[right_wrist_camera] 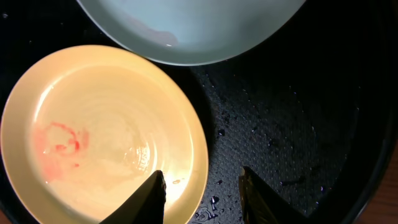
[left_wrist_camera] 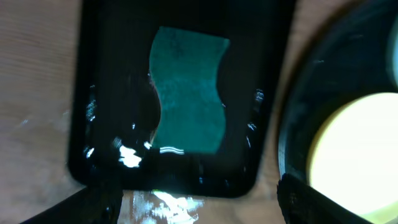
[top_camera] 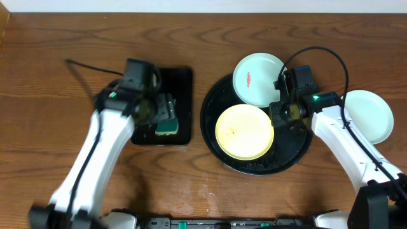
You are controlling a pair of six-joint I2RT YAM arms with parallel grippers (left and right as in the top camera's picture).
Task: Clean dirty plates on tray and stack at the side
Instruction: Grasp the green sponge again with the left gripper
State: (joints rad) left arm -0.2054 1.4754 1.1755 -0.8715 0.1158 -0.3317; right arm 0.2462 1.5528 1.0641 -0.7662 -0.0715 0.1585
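Yellow plate (right_wrist_camera: pixel 99 130) rim straddled by the spread right end effector (right_wrist_camera: pixel 202 177).

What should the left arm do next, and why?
Probably lower the left jaws onto the green sponge and close. They stand open above it in the rectangular tray, and the yellow plate shows a red smear.

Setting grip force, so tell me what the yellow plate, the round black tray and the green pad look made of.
The yellow plate looks like glazed ceramic or melamine: smooth, glossy, faint concentric rings. The round black tray seems plastic: finely pebbled floor, water beading on it. The green pad appears to be a scouring sponge: matte, fibrous face, no shine.
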